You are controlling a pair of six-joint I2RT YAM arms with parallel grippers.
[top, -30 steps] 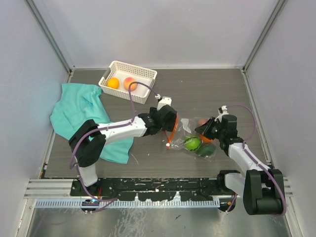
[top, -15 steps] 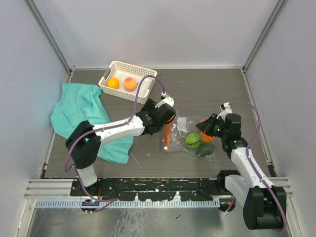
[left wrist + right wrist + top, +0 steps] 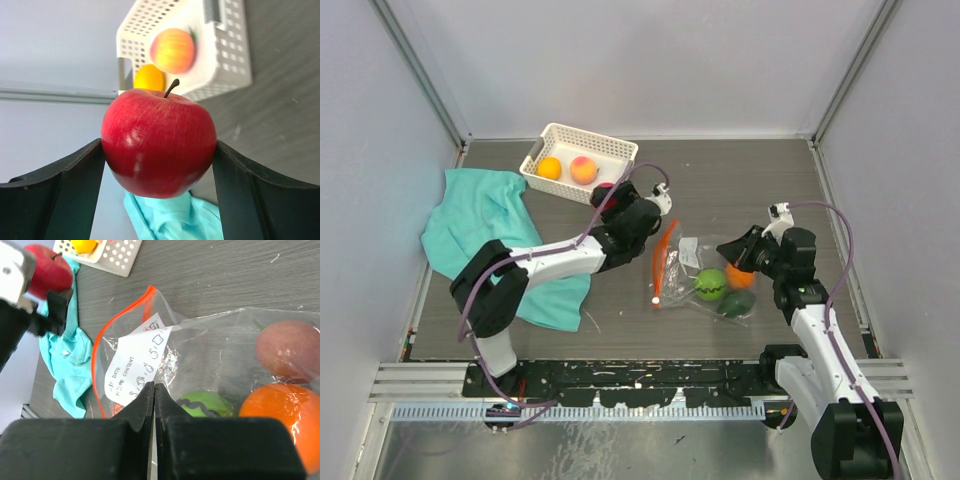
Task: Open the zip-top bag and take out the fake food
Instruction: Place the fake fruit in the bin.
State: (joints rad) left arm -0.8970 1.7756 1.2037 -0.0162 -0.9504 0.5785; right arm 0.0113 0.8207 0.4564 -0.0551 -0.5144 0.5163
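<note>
The zip-top bag (image 3: 685,262) lies on the table, its orange-red zipper strip (image 3: 665,258) gaping open at the left. Inside it are a green fruit (image 3: 710,285), an orange one (image 3: 740,277) and a dark green one (image 3: 737,303). The right wrist view shows the bag (image 3: 210,340), its white label (image 3: 137,360) and a brownish fruit (image 3: 287,350). My left gripper (image 3: 608,195) is shut on a red apple (image 3: 159,142), held in the air just short of the basket. My right gripper (image 3: 728,247) is shut, its tips (image 3: 154,386) empty above the bag by the label.
A white slotted basket (image 3: 610,150) at the back holds an orange fruit (image 3: 549,168) and a peach (image 3: 583,170). A teal cloth (image 3: 480,225) lies at the left, partly under the left arm. Grey walls close in the table's sides and back.
My left gripper has pulled away from the bag's mouth and moved back and left toward the basket with the red apple. The right gripper has shifted slightly back; the bag has settled.
</note>
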